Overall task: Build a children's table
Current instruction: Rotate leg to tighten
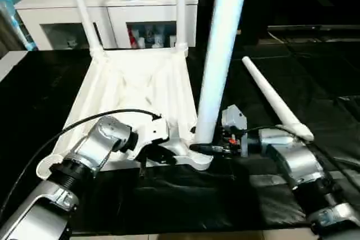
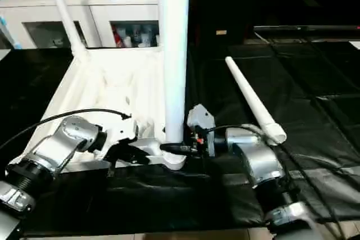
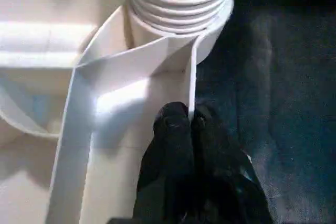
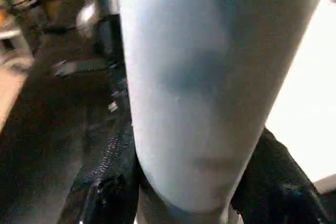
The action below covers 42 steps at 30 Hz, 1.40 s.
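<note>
Children's table [image 1: 140, 88] lies upside down on the black tabletop [image 1: 281, 195], two legs [image 1: 181, 9] standing at its far corners. Left gripper [image 3: 191, 121] fingers pinch the near rim wall by the corner socket. Right gripper [image 1: 201, 148] fingers clamp the upright third leg [image 1: 220, 54] at the near-right socket. Fourth leg [image 1: 275, 99] lies loose to the right.

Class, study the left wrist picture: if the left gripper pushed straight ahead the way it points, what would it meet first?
Probably the ribbed corner socket; the left gripper, shut on the tabletop's rim, points along that rim toward it.
</note>
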Tool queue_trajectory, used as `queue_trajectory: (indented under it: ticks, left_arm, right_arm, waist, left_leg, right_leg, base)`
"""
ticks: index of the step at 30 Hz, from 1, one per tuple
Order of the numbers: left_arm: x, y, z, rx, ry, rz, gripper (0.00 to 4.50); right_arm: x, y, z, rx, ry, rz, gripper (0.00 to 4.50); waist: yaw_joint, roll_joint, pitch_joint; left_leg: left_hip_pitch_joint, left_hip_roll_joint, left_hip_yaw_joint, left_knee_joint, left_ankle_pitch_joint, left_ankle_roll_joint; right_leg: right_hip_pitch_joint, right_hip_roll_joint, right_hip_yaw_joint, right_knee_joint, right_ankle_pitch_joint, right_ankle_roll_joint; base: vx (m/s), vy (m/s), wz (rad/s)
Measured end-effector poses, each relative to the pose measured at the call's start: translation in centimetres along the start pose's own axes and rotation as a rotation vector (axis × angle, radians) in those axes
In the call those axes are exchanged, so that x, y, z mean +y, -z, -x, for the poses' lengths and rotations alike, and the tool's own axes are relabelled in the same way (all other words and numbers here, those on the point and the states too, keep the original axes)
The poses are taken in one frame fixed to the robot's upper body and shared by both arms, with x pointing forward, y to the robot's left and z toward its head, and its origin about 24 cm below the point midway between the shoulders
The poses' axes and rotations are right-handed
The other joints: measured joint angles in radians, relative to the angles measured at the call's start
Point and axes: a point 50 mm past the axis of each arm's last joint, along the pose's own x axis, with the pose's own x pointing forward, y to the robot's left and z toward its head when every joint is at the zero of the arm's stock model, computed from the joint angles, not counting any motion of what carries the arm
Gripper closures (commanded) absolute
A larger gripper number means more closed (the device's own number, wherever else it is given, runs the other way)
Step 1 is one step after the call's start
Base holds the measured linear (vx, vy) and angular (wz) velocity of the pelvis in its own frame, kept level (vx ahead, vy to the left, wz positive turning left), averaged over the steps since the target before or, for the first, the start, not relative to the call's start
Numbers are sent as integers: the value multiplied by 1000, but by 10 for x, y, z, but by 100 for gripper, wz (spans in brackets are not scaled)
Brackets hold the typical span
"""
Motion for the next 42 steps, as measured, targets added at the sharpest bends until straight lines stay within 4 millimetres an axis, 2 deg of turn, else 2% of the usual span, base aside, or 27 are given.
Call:
queue_trajectory:
  ticks: [5,8,12,15,19,32,33,35,37,39,40,42]
  left_arm:
    - [-3,0,-5,-48,-155,123,450]
    - [-7,-2,-9,-79,-214,184,450]
    - [-9,-10,-19,-125,-399,307,450]
    - [-9,-17,-27,-154,-461,354,450]
    - [-7,-23,-32,-157,-514,364,450]
    - [-5,-25,-31,-143,-540,354,450]
    - [-5,-25,-30,-142,-541,349,450]
    - [-4,-23,-29,-138,-546,342,450]
    - [-4,-23,-29,-140,-542,333,450]
    - [-3,-23,-29,-141,-529,314,450]
    - [-3,-23,-28,-140,-526,309,450]
    - [-3,-23,-29,-142,-515,292,450]
  right_arm:
    - [-5,1,-14,-65,189,-85,257]
    - [-10,-1,-20,-80,273,-108,257]
    - [-24,-9,-43,-85,451,-155,257]
    - [-31,-13,-48,-80,526,-167,257]
    - [-35,-17,-53,-79,580,-171,257]
    - [-37,-18,-57,-97,596,-165,257]
    - [-37,-18,-57,-98,596,-164,222]
    - [-37,-16,-57,-106,595,-169,222]
    - [-37,-15,-56,-110,592,-176,182]
    - [-35,-8,-52,-105,592,-192,180]
    - [-34,-7,-52,-112,587,-193,151]
    - [-33,-5,-47,-121,577,-183,135]
  waist:
    - [-34,0,5]
    - [-65,4,9]
    - [-107,5,13]
    - [-127,4,17]
    - [-132,-2,21]
    - [-127,-4,20]
    - [-127,-4,20]
    - [-125,-3,20]
    - [-124,-3,20]
    - [-118,-4,21]
    - [-117,-4,21]
    - [-111,-4,21]
  left_leg:
    - [0,-1,-2,1,0,0]
    - [-3,-2,-12,1,0,0]
    - [-4,-3,-30,3,0,0]
    - [-5,-3,-32,3,0,0]
    - [-5,-3,-32,2,0,0]
    - [-5,-3,-28,0,-1,-2]
    - [-5,-3,-28,0,-1,-2]
    - [-5,-3,-27,0,-1,-2]
    - [-5,-3,-27,0,-1,-2]
    - [-6,-3,-26,-1,-1,-2]
    - [-6,-3,-25,-1,-1,-2]
    - [-5,-3,-25,-1,-1,-2]
  right_leg:
    - [-3,-1,-3,-3,-1,1]
    - [-3,-1,-13,-17,-1,1]
    - [-1,-2,-33,-33,-1,1]
    - [-2,-3,-38,-38,-1,1]
    - [-3,-3,-38,-38,-1,1]
    - [-4,-1,-31,-36,3,-5]
    - [-4,-1,-31,-36,3,-5]
    - [-4,-1,-31,-36,3,-6]
    - [-5,-1,-31,-36,4,-7]
    - [-5,-1,-30,-36,5,-8]
    - [-5,-1,-29,-35,7,-11]
    - [-5,-1,-29,-35,9,-14]
  base:
    - [0,0,0]
    - [0,0,0]
    - [-5,10,-5]
    - [0,0,0]
    - [0,0,0]
    - [0,0,0]
    - [0,0,0]
    - [0,0,0]
    - [0,0,0]
    - [0,0,0]
    - [0,0,0]
    - [0,0,0]
